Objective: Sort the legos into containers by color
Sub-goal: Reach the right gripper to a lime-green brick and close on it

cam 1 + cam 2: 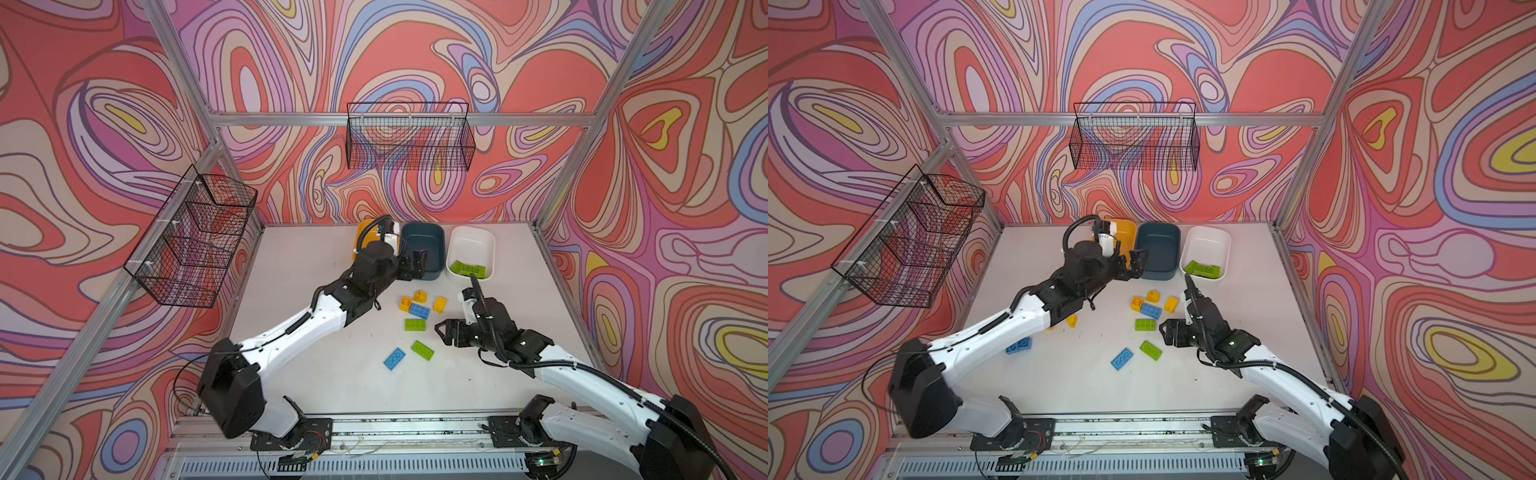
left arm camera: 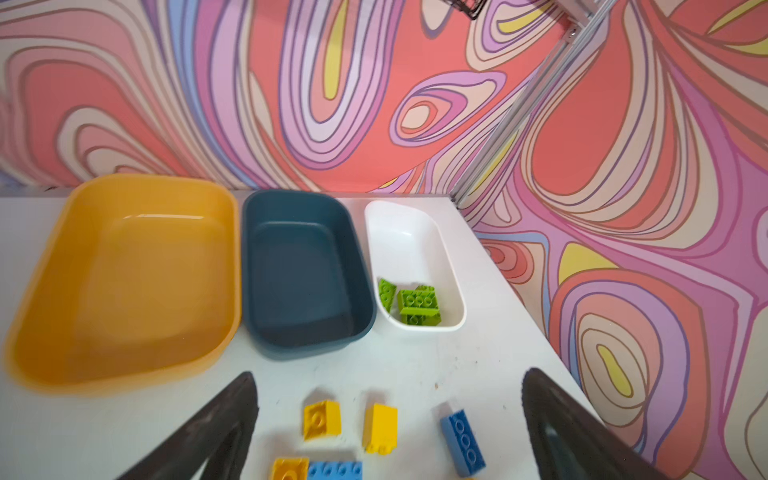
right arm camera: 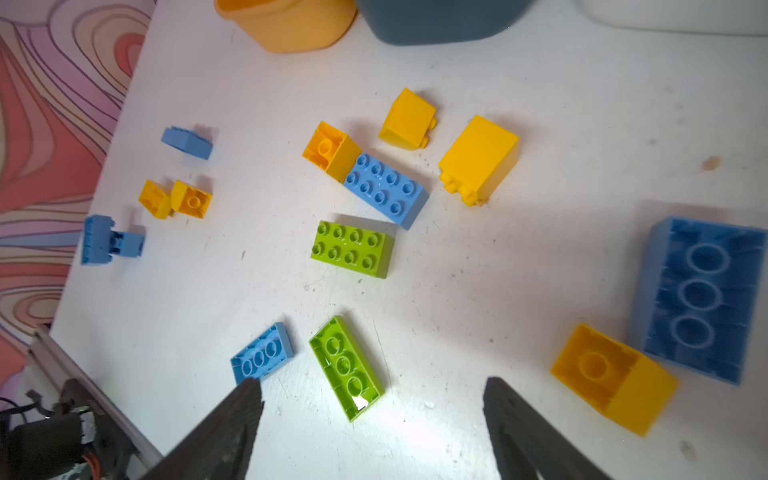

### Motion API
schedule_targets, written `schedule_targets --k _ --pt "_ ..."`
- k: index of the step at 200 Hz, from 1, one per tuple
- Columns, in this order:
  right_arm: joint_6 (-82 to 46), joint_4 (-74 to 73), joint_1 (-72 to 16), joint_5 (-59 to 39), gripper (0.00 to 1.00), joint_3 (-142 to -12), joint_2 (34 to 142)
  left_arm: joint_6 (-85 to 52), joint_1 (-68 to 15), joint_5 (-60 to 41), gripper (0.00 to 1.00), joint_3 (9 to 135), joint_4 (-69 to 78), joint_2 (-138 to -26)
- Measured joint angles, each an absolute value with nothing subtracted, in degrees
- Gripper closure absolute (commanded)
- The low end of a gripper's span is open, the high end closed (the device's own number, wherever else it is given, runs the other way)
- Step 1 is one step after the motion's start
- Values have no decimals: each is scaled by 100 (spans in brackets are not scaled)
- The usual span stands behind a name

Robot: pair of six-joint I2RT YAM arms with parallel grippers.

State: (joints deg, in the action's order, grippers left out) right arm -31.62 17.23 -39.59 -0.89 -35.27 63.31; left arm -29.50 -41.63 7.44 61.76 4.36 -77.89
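Along far table (image 1: 332,395) edge, three containers (image 1: 423,239)

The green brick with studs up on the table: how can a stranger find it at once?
Start at the dark blue tub at the far edge of the table. In the cluster of bricks before it, the green brick lies beside the studded blue brick. The other loose green brick lies hollow side up.

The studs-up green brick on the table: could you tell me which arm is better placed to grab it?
Right, likely: right gripper open beside the green brick; left gripper off at the teal tub.
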Motion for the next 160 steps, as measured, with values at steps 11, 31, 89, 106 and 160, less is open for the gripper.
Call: schedule_targets --k 11,31,89,106,160 --pt "-3210 1737 -4331 294 8 -3771 6781 -3037 -4163 926 2 5655 298 -7258" --pt "-3319 1695 -4805 834 5 -4239 7544 -3188 -4163 1258 2 4923 -165 -6337" --pt "-3664 1487 -5183 1697 2 -4965 8818 -3424 -4163 1988 3 3918 -1525 -4189" --pt "-3734 1444 -5218 1806 2 -5135 9061 -3474 -4163 2093 3 3710 -1835 -3806" --pt "-3986 1476 -5295 2053 5 -5540 9776 -3548 -4163 2171 4 3500 -2392 -3562"
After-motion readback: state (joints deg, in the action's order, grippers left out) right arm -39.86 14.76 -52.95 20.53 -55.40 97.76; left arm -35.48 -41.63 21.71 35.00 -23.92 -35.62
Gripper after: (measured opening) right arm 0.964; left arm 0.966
